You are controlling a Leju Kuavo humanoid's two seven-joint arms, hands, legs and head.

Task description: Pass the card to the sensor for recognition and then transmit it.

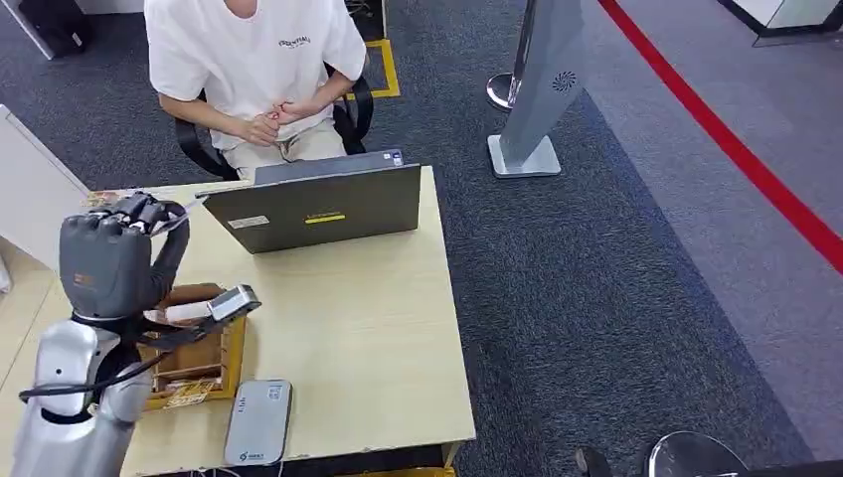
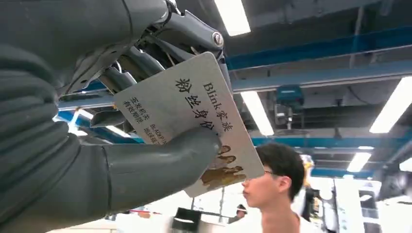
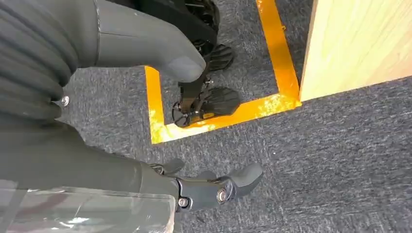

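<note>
The left hand (image 2: 145, 121) grasps the white printed plastic card (image 2: 194, 116) between thumb and fingers, raised above the light wooden surface (image 1: 368, 328). The right hand (image 3: 194, 121) hangs released, fingers apart, over grey carpet (image 3: 340, 160).

The card (image 2: 194, 121) is being partly covered by the thumb of the left hand (image 2: 97, 145); its small print is being blurred. Behind the laptop (image 1: 318, 204), the person's (image 1: 253, 75) head is being cut off.
</note>
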